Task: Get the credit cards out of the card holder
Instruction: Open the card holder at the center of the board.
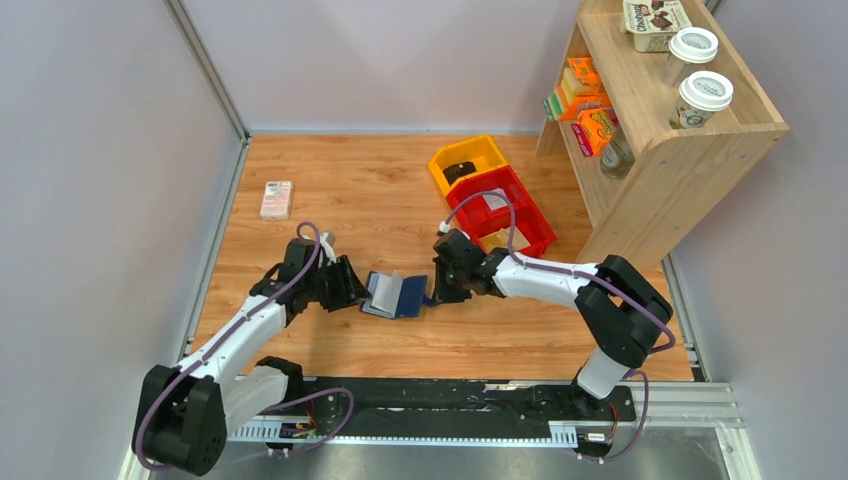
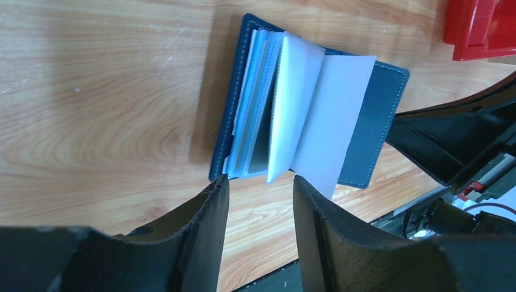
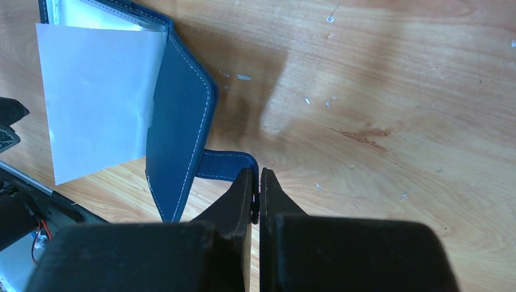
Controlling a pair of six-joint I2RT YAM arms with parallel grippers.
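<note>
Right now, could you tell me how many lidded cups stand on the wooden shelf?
2. Both stand atop the wooden shelf: one lidded cup beside the carton, the other nearer the camera. Lower tiers may hide more.

Bright, even light, and the top view is sharp. In the wrist views the left gripper and right gripper sit dark and soft-edged along the bottom. The pale pages of the card holder wash out white, and soft shadows cross the counter.
</note>
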